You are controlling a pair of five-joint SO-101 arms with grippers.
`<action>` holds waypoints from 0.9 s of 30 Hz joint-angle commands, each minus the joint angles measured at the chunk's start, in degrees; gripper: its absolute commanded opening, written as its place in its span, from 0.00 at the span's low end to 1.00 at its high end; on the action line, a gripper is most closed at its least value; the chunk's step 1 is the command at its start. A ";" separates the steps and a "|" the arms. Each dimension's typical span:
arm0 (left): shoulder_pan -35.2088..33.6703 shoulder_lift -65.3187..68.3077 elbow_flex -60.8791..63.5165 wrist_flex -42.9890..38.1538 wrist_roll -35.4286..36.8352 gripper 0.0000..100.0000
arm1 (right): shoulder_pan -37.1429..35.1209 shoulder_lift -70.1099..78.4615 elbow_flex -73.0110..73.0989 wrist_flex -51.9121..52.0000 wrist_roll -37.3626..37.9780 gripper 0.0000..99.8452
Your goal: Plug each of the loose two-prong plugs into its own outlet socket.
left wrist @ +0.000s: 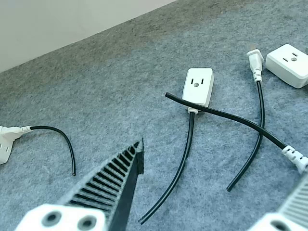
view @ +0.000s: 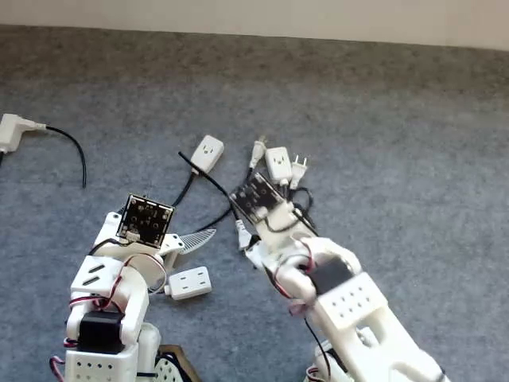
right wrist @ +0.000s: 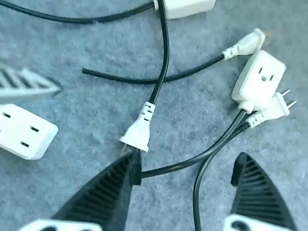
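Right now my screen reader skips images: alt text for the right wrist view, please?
Open jaws sit just short of a white two-prong plug on grey carpet. Beyond lie black cords, two more plugs and white outlet sockets.

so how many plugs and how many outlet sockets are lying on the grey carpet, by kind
white two-prong plugs on black cords: 4
white outlet socket blocks: 4
total: 8
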 commanded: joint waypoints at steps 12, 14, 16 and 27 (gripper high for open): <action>-0.31 0.13 0.04 -0.97 0.53 0.46 | 1.54 45.14 -33.63 -0.75 -0.44 0.29; -0.22 -0.31 1.54 -1.23 0.44 0.46 | 1.54 47.34 -34.95 -0.75 -0.44 0.29; -0.22 -0.31 2.68 -1.76 0.26 0.46 | 1.27 48.66 -35.12 -0.75 -0.53 0.29; -0.22 -0.31 3.38 -2.90 0.26 0.46 | 1.01 43.03 -35.03 -0.40 -10.37 0.29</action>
